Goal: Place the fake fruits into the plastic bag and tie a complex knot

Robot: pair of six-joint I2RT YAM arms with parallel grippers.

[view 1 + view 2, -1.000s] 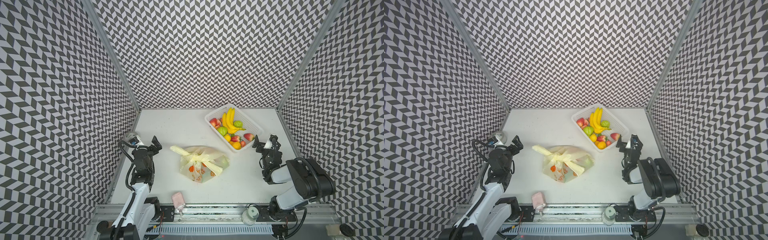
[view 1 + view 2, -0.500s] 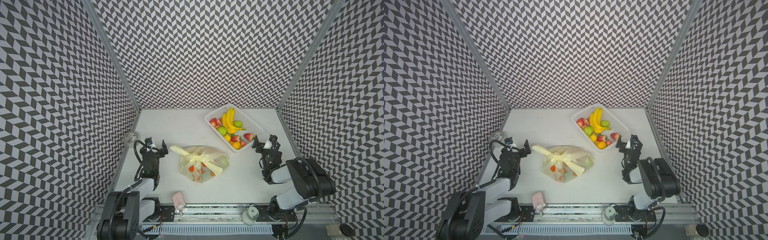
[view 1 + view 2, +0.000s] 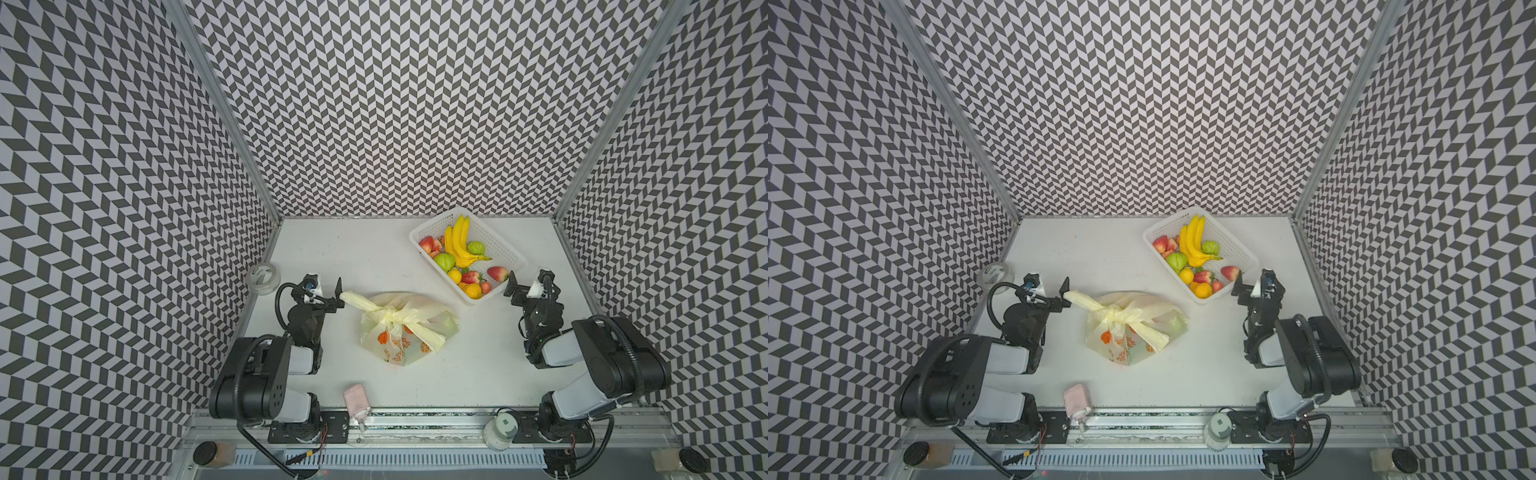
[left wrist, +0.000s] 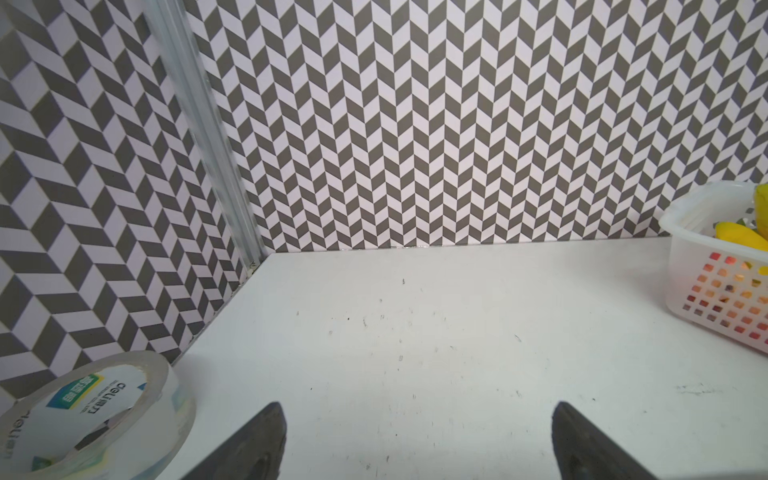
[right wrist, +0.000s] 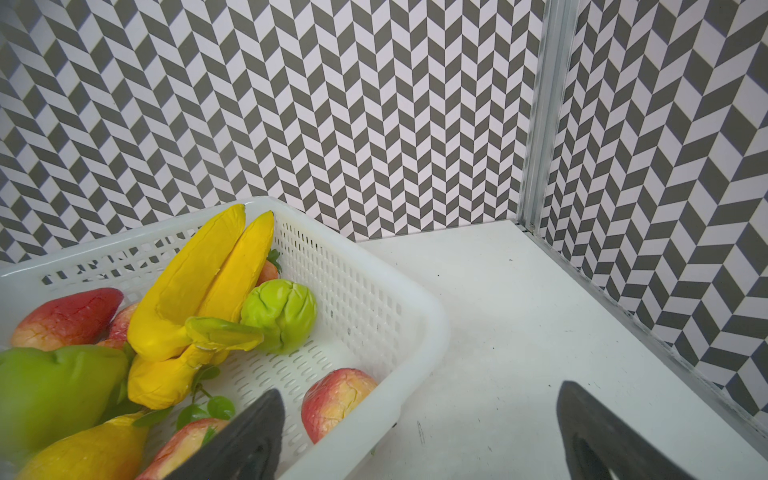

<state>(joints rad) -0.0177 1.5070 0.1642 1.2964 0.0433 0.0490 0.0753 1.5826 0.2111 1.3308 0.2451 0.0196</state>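
Left gripper (image 3: 325, 291) and right gripper (image 3: 528, 283) gape empty; the pale-yellow translucent plastic bag (image 3: 409, 336) looks knotted, so only retreat remains.

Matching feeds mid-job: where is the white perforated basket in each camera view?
Top view: white perforated basket sits at the back right of the table.
Top view: basket in the same back-right spot.
Left wrist: only one corner of the basket, cut off by the frame edge.
Right wrist: basket close up, filling much of the frame.
Shared landmark: the banana bunch lying in it.
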